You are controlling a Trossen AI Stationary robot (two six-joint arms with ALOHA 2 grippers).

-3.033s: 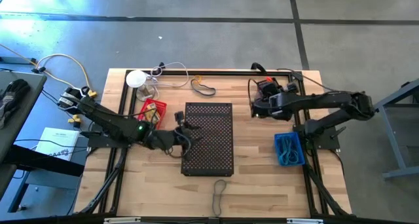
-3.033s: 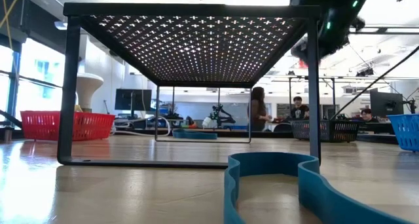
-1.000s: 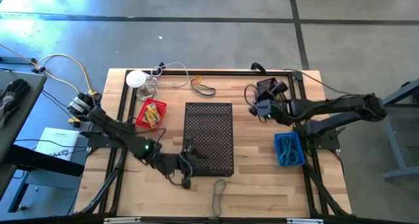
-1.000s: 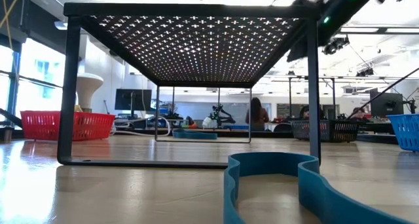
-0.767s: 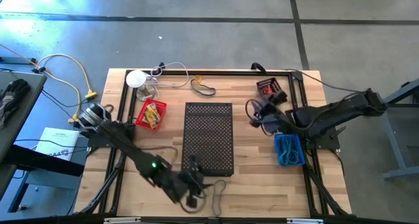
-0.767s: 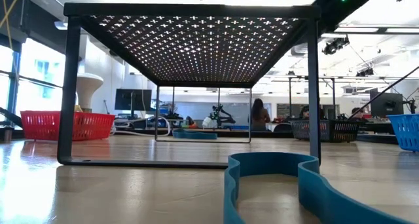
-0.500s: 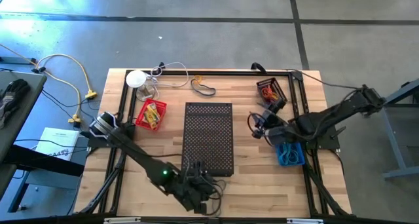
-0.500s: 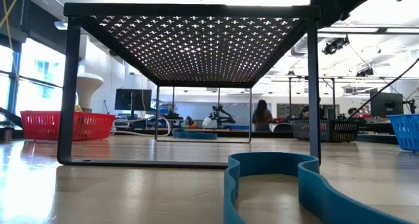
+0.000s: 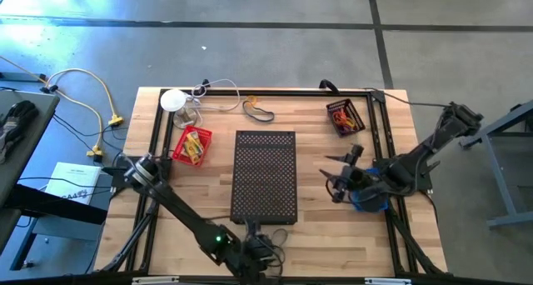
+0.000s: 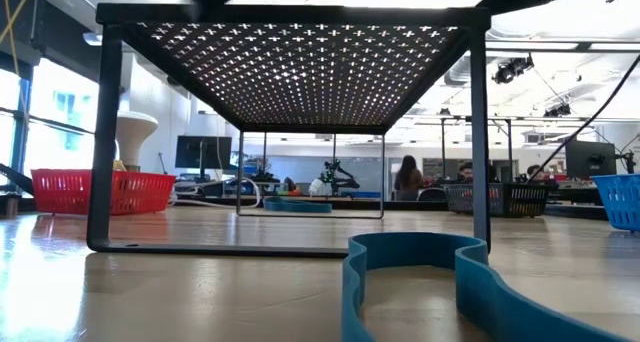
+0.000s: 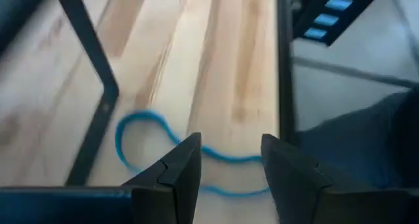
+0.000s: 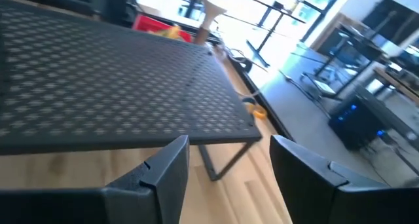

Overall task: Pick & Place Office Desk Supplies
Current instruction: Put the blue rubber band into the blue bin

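A thin looped band (image 11: 163, 149), blue in the left wrist view, lies flat on the wood near the table's front edge (image 9: 280, 235); it also fills the low view's foreground (image 10: 420, 272). My left gripper (image 9: 268, 250) hovers open just short of it, its fingers (image 11: 180, 168) apart with nothing between them. My right gripper (image 9: 331, 183) stands open beside the blue bin (image 9: 367, 193), facing the black perforated stand (image 9: 265, 175). A dark bin (image 9: 344, 116) at the far right holds red and orange loops. A red bin (image 9: 191, 145) holds yellow pieces.
The black stand (image 12: 111, 86) fills the table's middle, its legs (image 10: 103, 142) on the wood. Another band (image 9: 258, 112) lies at the far edge, next to a white disc (image 9: 172, 100) with cords. A black frame rail (image 11: 91, 67) crosses the boards near the left gripper.
My left gripper has gone from the middle of the stand's left side toward the table's near edge and down, rolling as it went, and now stands over the band. My right gripper has swung from beside the dark bin toward the near edge, ending next to the blue bin. The left stayed part open; the right went from closed to part open.
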